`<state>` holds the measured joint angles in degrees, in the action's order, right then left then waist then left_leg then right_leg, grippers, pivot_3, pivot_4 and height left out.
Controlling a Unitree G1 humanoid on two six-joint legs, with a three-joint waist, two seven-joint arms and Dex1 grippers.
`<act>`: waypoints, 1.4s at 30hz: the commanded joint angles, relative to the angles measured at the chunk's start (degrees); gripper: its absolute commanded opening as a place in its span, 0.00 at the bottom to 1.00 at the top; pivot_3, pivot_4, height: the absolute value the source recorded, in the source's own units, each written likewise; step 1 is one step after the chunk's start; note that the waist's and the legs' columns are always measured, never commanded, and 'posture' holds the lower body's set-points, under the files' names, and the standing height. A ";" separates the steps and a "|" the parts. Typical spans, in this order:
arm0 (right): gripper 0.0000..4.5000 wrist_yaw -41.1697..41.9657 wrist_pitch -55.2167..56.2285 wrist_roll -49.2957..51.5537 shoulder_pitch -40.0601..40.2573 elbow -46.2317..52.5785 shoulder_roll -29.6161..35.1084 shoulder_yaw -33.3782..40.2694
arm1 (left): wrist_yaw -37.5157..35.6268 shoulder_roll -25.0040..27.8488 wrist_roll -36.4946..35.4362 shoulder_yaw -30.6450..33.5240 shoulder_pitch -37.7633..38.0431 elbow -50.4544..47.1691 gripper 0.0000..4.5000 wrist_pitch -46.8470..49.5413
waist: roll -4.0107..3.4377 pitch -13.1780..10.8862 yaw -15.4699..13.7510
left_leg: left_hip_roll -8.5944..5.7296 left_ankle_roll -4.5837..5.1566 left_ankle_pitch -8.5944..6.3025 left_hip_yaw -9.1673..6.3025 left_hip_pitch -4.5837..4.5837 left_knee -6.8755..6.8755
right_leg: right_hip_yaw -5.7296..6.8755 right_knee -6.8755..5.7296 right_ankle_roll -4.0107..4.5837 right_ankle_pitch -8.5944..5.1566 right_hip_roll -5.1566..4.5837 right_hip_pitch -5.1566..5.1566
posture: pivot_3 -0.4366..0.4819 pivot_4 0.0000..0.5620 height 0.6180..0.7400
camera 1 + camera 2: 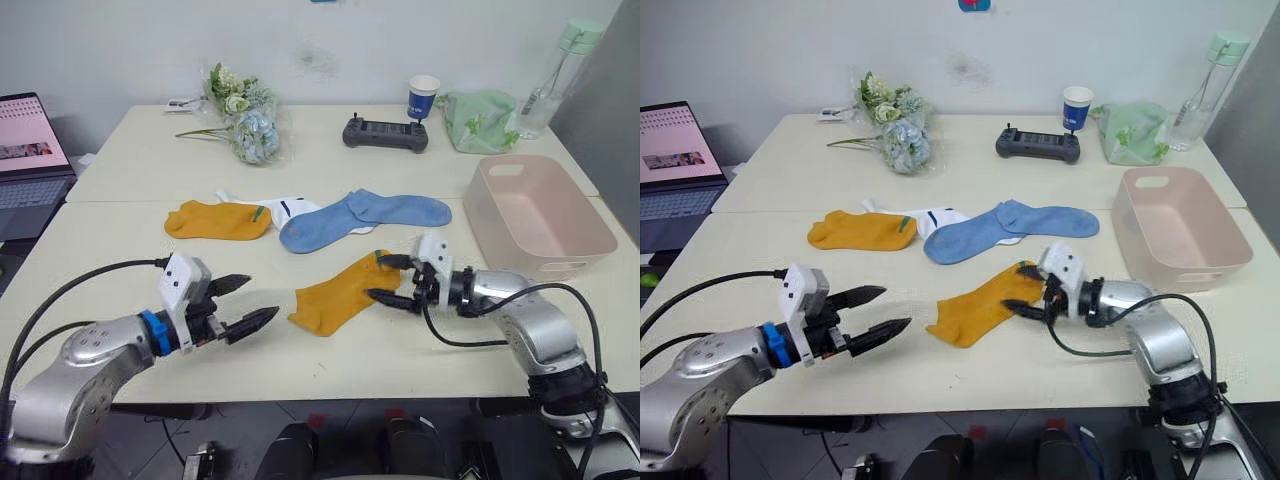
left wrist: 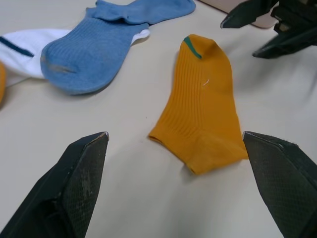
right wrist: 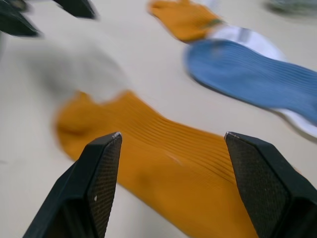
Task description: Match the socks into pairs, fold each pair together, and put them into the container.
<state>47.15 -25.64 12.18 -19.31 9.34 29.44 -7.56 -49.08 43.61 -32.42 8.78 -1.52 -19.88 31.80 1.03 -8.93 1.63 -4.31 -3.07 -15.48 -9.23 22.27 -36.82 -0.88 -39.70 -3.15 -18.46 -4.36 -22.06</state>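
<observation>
Socks lie loose on the cream table (image 1: 120,215): one mustard sock (image 1: 340,291) sits just short of the blue pair (image 1: 360,217), left of the pink tub (image 1: 545,215). A laptop (image 1: 30,160) stands at the table's far left. The left wrist view reveals the mustard sock's green toe mark. Both grippers flank this sock low, left gripper (image 1: 245,304) spread apart, right gripper (image 1: 388,279) parted at its toe.
</observation>
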 commanded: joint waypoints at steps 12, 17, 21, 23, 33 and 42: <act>0.71 -11.56 -2.96 -4.24 0.84 -5.17 -6.36 -0.22 | -11.27 -4.55 19.27 -19.08 -18.05 24.93 0.66 -19.28 | -0.01 -0.01 0.57 | 0.01 -0.01 0.01 0.01 0.03 -0.03 | -0.03 -0.14 0.01 0.01 0.04 -0.13 | 0.48 0.27 1.00; 0.34 -11.24 -2.63 -3.47 0.91 -4.47 -6.59 0.33 | -12.47 -5.31 20.34 -18.91 -18.46 25.98 0.28 -19.71 | -0.01 -0.01 0.53 | 0.01 -0.01 0.01 -0.02 0.03 -0.06 | -0.02 -0.15 0.00 0.01 0.04 -0.11 | 0.48 0.27 1.00; 0.02 -9.93 -2.21 -2.86 0.59 -4.40 -6.64 0.15 | -12.42 -6.31 19.51 -18.27 -17.67 24.67 0.00 -18.58 | -0.01 -0.01 0.55 | 0.00 0.00 0.01 -0.01 0.03 -0.07 | -0.02 -0.17 0.00 0.01 0.04 -0.11 | 0.48 0.27 1.00; 0.01 -9.51 -1.99 -2.66 -0.56 -4.94 -7.07 0.02 | -11.86 -6.53 18.49 -17.46 -16.32 22.46 0.00 -16.73 | -0.01 -0.01 0.65 | 0.00 0.00 0.01 -0.02 0.03 -0.08 | -0.02 -0.18 0.00 0.01 0.04 -0.11 | 0.48 0.27 1.00; 0.01 -3.85 1.18 -3.54 -13.96 -17.38 -11.08 -3.68 | -3.30 -6.82 2.27 -11.70 -2.19 -6.13 0.00 11.19 | -0.01 -0.01 1.83 | 0.04 0.00 0.00 -0.04 0.03 -0.05 | -0.07 -0.22 0.00 0.00 0.04 -0.13 | 0.48 0.27 1.00; 0.01 2.52 9.50 -6.84 -24.63 -33.38 -19.50 -10.66 | 7.52 -14.16 -2.93 -12.78 1.07 -11.82 0.00 18.37 | -0.01 -0.01 1.56 | 0.04 -0.02 0.01 -0.04 0.01 -0.11 | -0.03 -0.21 0.01 0.01 0.05 -0.10 | 0.48 0.27 1.00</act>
<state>48.45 -18.49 5.55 -42.62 -23.73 10.07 -18.25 -42.81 29.69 -35.33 -3.81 -0.95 -29.51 50.64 1.02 -8.93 3.18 -4.28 -3.09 -15.47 -9.27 22.29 -36.92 -0.91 -39.91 -3.15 -18.45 -4.31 -22.16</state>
